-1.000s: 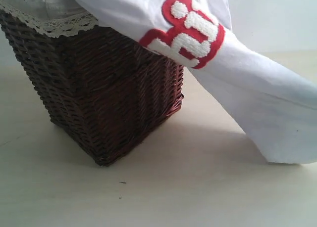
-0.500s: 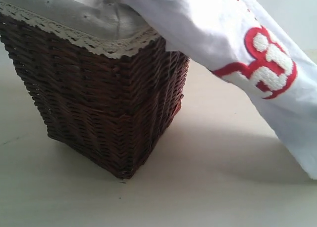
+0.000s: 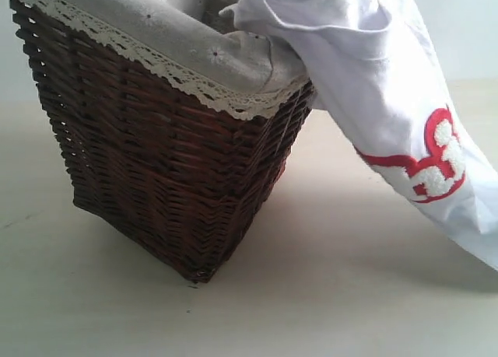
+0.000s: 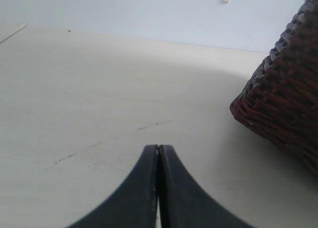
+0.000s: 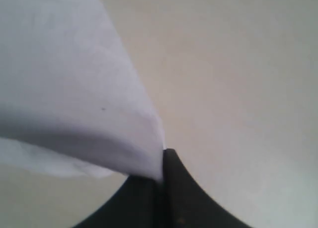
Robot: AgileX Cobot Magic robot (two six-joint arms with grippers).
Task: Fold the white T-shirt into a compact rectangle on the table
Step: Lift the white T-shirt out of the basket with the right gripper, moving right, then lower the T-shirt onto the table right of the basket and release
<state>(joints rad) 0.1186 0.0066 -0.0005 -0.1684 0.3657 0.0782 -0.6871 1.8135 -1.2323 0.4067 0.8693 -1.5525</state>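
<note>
The white T-shirt [image 3: 373, 77] hangs out of the basket and stretches down to the right above the table [image 3: 327, 295], its red-outlined fuzzy lettering [image 3: 432, 166] showing. In the right wrist view my right gripper [image 5: 163, 161] is shut on a fold of the white T-shirt [image 5: 69, 99], the cloth draping from between its dark fingers. My left gripper [image 4: 158, 151] is shut with nothing in it, well over the bare table [image 4: 99, 89] beside the basket. Neither gripper shows in the exterior view.
A dark brown wicker basket [image 3: 163, 178] with a grey lining and white lace edging [image 3: 148, 57] stands tilted on the table, left of the middle. Its corner [image 4: 283, 104] is near my left gripper. A pale wall lies behind.
The shirt has slid further out of the basket toward the right, its lettering moving right and down. The basket's lined rim has come more into view.
</note>
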